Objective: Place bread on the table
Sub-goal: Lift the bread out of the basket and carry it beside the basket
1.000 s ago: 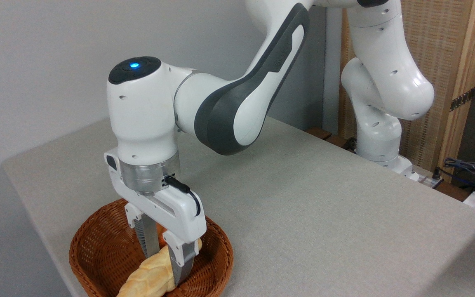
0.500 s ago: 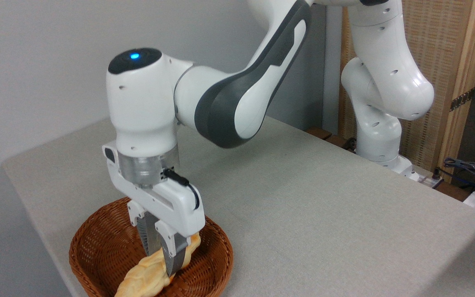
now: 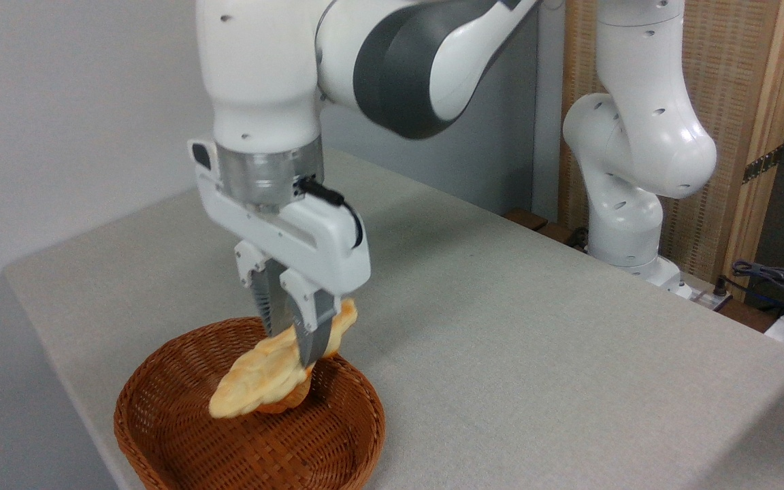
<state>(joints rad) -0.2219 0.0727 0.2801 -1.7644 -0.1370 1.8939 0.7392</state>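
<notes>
- One second is all it took: your gripper has risen from deep in the basket, and the bread has come up with it.
- Your jaws are closed tight on the loaf near its upper end; it hangs tilted, lower tip down to the left, clear above the basket.
- You can judge the pick done; carrying it sideways over the table and lowering it remains.
- Count: one loaf held, one basket, one arm. You can see an orange-brown shape just behind the loaf, possibly a bun, but it is too hidden to tell.
</notes>
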